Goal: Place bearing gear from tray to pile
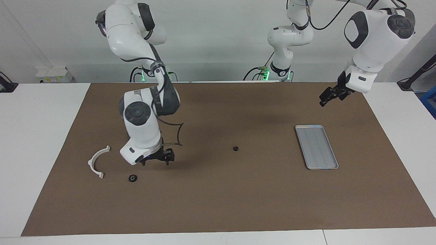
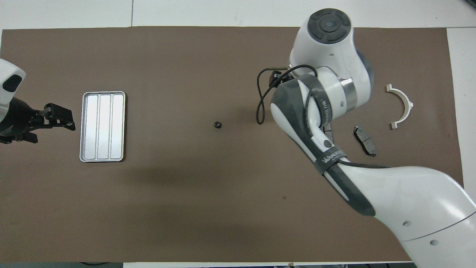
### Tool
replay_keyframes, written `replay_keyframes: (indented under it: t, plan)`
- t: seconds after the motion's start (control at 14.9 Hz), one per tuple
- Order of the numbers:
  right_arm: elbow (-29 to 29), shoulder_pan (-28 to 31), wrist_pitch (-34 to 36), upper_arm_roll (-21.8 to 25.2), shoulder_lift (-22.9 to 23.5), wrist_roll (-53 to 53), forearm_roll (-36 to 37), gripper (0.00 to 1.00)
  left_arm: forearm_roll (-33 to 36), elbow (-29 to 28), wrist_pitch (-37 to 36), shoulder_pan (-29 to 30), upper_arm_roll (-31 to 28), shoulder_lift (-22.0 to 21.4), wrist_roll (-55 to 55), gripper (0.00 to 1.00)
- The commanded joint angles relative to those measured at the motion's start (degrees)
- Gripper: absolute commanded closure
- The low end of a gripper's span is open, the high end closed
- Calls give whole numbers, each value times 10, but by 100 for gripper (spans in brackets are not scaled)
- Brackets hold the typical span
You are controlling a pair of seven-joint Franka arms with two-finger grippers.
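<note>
One white arc (image 1: pixel 97 162), one bearing gear (image 1: pixel 133 178) and two dark pads (image 2: pixel 364 140) lie to the right of the right gripper (image 1: pixel 156 159), fingers apart, empty. A second small black part (image 1: pixel 235 148) sits mid-mat. One tray (image 1: pixel 316 146) lies bare; the left gripper (image 1: pixel 327 96) waits, fully open.

I can read almost nothing here; a black strap (image 2: pixel 329 160) round my right arm, lower right of the overhead frame, carries pale lettering too small to make out; the tray, the loose parts and the brown mat bear no legible marks.
</note>
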State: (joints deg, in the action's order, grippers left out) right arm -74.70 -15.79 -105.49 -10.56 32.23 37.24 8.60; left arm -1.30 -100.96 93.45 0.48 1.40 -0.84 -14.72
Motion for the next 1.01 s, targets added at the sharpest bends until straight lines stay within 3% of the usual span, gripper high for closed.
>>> replay_keyframes:
  t: [0.0,0.34,0.74,0.94]
  plan:
    - [22,-56,-3,2,27,117,-14,0,3,-9,4,16,7,-7,20,0]
    - [102,-134,-14,4,112,233,-10,0,3,-9,3,24,9,-7,47,0]
    - [105,-158,-80,11,166,243,-6,0,2,1,-1,29,10,-8,44,0]
    - [114,-165,-80,19,180,243,-7,0,2,7,-15,28,11,-8,43,0]
